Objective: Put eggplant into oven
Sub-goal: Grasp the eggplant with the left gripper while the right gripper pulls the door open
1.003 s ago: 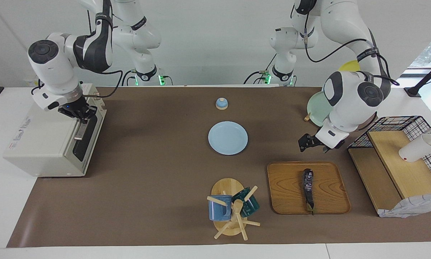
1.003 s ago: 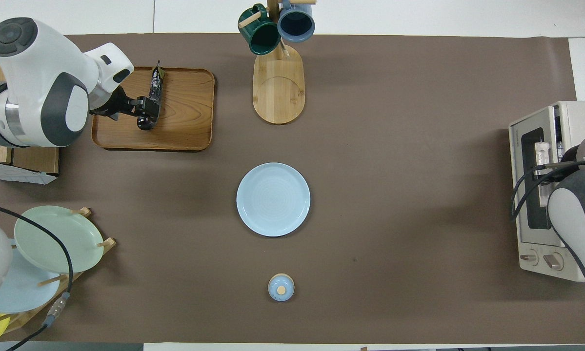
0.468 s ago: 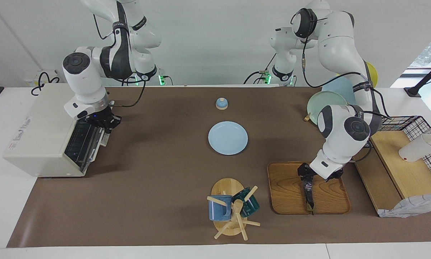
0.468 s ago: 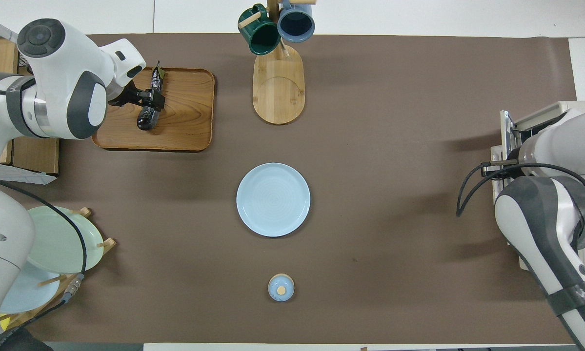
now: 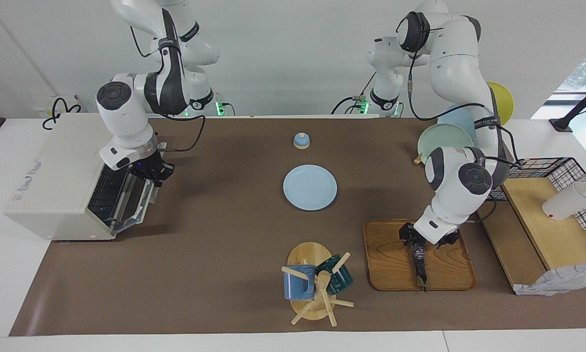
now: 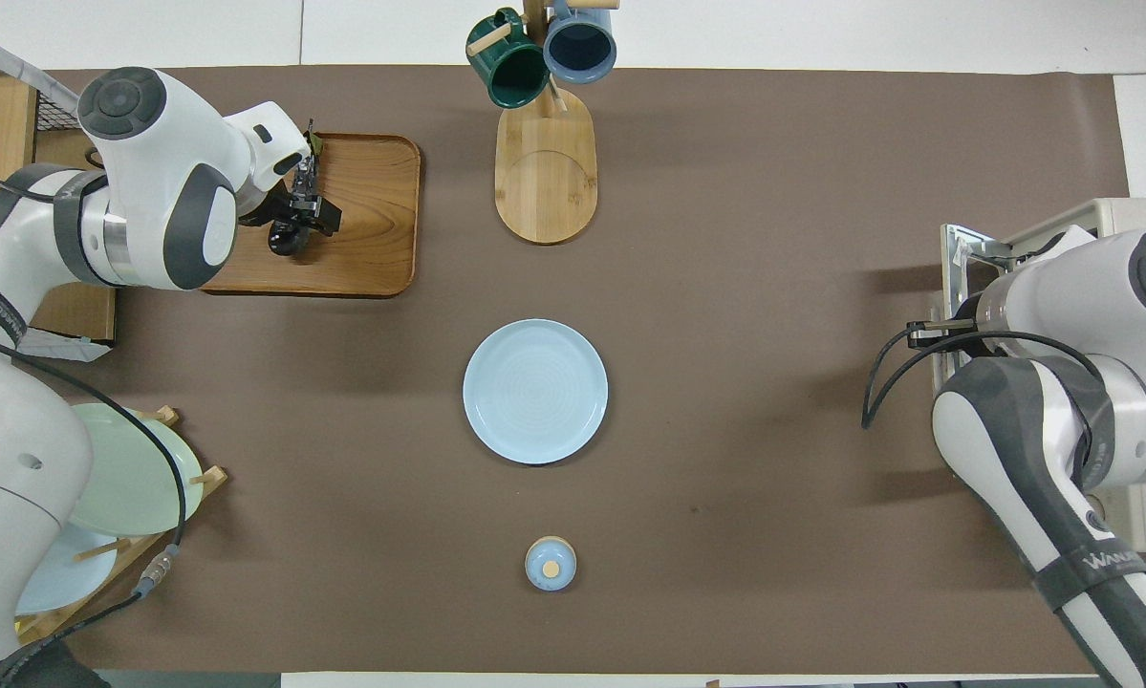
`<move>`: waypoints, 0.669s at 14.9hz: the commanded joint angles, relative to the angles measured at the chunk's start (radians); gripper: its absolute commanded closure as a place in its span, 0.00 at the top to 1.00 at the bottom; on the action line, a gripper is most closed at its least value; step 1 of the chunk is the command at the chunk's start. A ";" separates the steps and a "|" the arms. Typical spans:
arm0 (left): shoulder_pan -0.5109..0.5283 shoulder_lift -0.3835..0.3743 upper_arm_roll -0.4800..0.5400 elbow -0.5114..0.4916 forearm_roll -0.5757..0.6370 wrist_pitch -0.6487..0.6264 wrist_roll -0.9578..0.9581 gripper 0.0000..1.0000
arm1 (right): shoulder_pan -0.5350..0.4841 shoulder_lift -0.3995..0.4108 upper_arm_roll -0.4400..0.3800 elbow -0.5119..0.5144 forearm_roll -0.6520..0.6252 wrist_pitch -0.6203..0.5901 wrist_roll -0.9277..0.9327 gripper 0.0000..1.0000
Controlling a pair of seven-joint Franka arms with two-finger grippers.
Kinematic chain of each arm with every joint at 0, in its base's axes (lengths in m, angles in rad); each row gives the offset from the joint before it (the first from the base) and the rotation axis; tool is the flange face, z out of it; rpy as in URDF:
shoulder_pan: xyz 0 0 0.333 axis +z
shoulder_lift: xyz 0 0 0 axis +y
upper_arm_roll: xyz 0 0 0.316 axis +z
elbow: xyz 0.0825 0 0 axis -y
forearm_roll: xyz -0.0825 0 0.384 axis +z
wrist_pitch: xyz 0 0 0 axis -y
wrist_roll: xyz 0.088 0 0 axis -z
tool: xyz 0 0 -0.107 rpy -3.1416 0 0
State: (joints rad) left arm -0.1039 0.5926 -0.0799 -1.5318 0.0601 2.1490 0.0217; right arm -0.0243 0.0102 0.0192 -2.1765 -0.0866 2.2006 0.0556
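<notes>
The dark purple eggplant (image 5: 420,266) (image 6: 285,239) lies lengthwise on a wooden tray (image 5: 390,259) (image 6: 372,220) toward the left arm's end of the table. My left gripper (image 5: 418,243) (image 6: 303,208) is down over its thick end, open, with a finger on each side. The cream-white oven (image 5: 53,181) (image 6: 1113,210) stands at the right arm's end. Its glass door (image 5: 137,203) hangs partly lowered and the wire rack shows inside. My right gripper (image 5: 152,173) is shut on the handle at the door's top edge. In the overhead view the right arm hides most of the oven.
A light blue plate (image 5: 310,187) lies mid-table, with a small lidded pot (image 5: 301,141) nearer the robots. A mug tree (image 5: 314,283) with two mugs stands beside the tray. A plate rack (image 5: 442,139) and a wire-and-wood shelf (image 5: 542,220) flank the left arm.
The left gripper came down from above onto the eggplant's thick end. The right gripper swung outward and down with the oven door, which went from closed to partly open.
</notes>
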 commanded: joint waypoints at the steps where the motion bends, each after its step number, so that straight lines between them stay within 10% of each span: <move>1: -0.010 -0.019 0.008 -0.031 0.020 0.015 0.004 0.98 | -0.032 0.073 -0.028 0.011 -0.050 0.140 -0.013 0.00; 6: -0.005 -0.030 0.009 -0.061 0.021 0.022 0.004 0.88 | -0.029 0.117 -0.028 0.004 -0.032 0.206 -0.010 0.00; 10: 0.000 -0.030 0.009 -0.036 0.023 -0.018 0.006 0.58 | -0.028 0.137 -0.028 0.001 -0.005 0.243 -0.006 0.00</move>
State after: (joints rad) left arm -0.1037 0.5895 -0.0767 -1.5523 0.0601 2.1471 0.0219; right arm -0.0067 0.1069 0.0227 -2.2027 -0.0552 2.3653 0.0687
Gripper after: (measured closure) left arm 0.330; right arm 0.991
